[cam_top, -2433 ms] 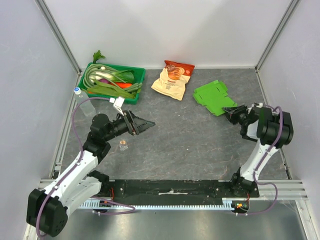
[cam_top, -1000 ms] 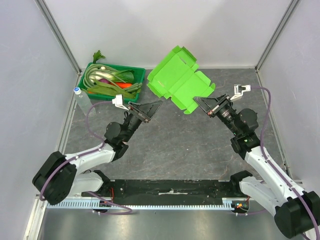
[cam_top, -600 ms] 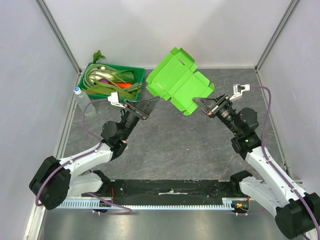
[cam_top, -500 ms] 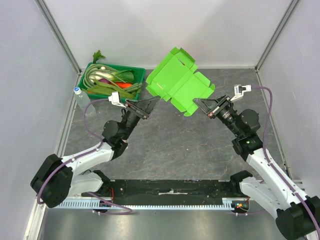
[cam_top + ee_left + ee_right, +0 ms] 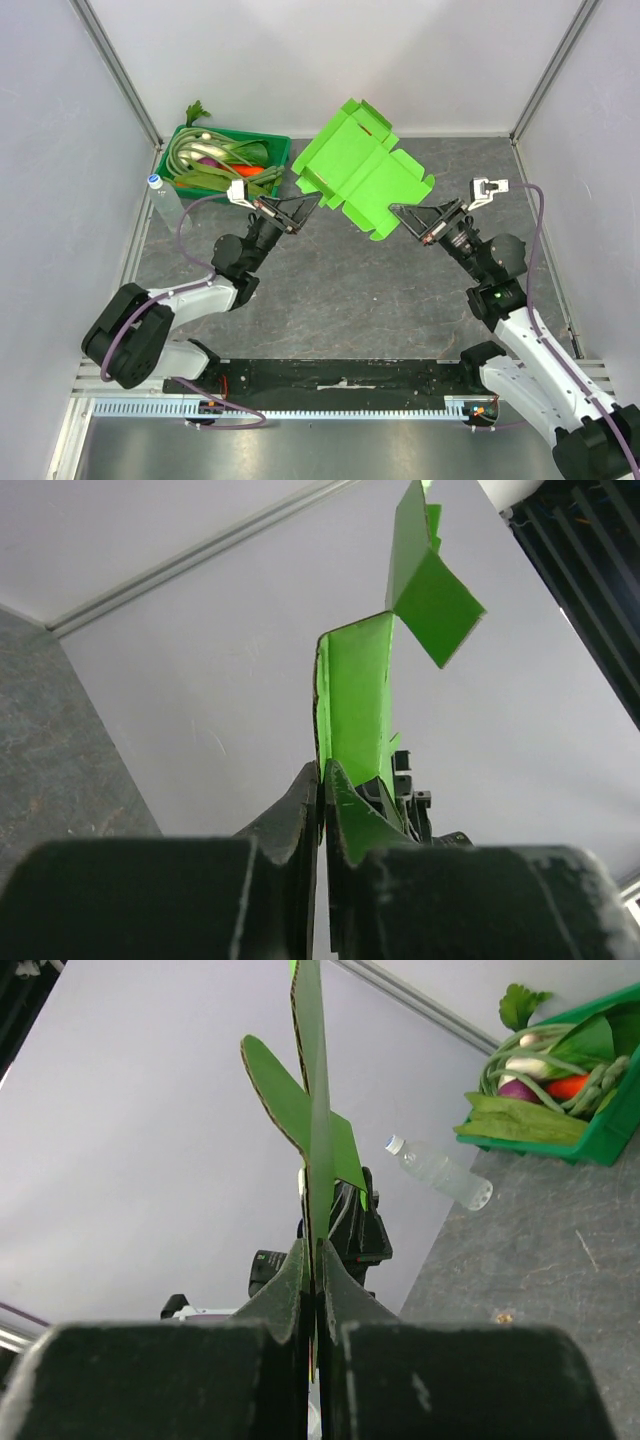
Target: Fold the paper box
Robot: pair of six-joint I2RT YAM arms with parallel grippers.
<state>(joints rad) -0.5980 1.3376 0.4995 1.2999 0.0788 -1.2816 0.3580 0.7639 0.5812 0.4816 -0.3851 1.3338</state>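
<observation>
Top view: the paper box (image 5: 360,180), an opened-out flat sheet held off the table between my two grippers, with my left gripper (image 5: 303,204) pinching its left lower edge and my right gripper (image 5: 402,212) its right lower edge. Left wrist view: left gripper (image 5: 322,772) narrowed onto the paper box (image 5: 355,700), which runs edge-on beyond my fingertips, one flap bent right. Right wrist view: right gripper (image 5: 312,1247) clamped on the paper box (image 5: 312,1110), edge-on ahead of the tips; clear bottle (image 5: 440,1172) and vegetable tray (image 5: 590,1138) ahead to the right.
</observation>
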